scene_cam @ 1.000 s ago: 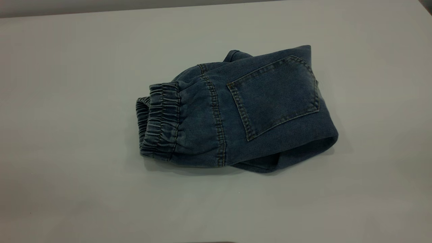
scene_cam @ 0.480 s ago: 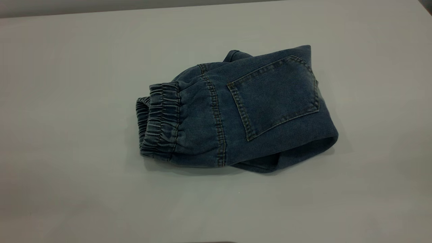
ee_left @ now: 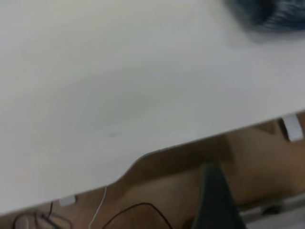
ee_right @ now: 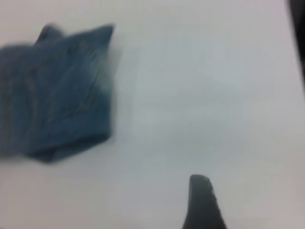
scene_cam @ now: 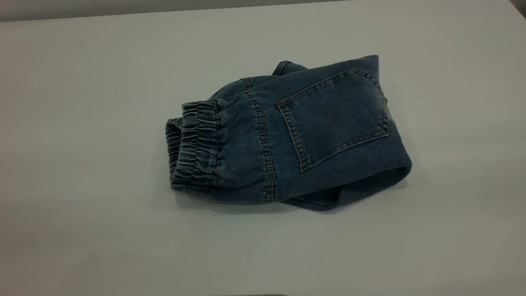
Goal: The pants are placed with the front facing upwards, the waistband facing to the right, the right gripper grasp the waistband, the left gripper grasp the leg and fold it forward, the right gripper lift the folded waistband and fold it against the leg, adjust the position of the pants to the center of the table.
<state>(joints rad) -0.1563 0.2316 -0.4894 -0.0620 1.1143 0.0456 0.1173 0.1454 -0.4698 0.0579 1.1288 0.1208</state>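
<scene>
The pants [scene_cam: 287, 135] lie folded in a compact bundle near the middle of the table [scene_cam: 82, 82], and nothing holds them. A patch back pocket [scene_cam: 335, 117] faces up, and a gathered elastic band [scene_cam: 197, 148] is at the bundle's left end. Neither gripper appears in the exterior view. In the left wrist view a dark part of my left gripper [ee_left: 214, 200] hangs past the table's edge [ee_left: 190, 143], far from the pants [ee_left: 271, 12]. My right gripper [ee_right: 202, 202] hovers over bare table, well apart from the pants [ee_right: 57, 90].
Beyond the table's edge the left wrist view shows a brown floor with thin cables [ee_left: 100, 214] and a white tab [ee_left: 290, 128]. The table's far edge [scene_cam: 164, 12] runs along the top of the exterior view.
</scene>
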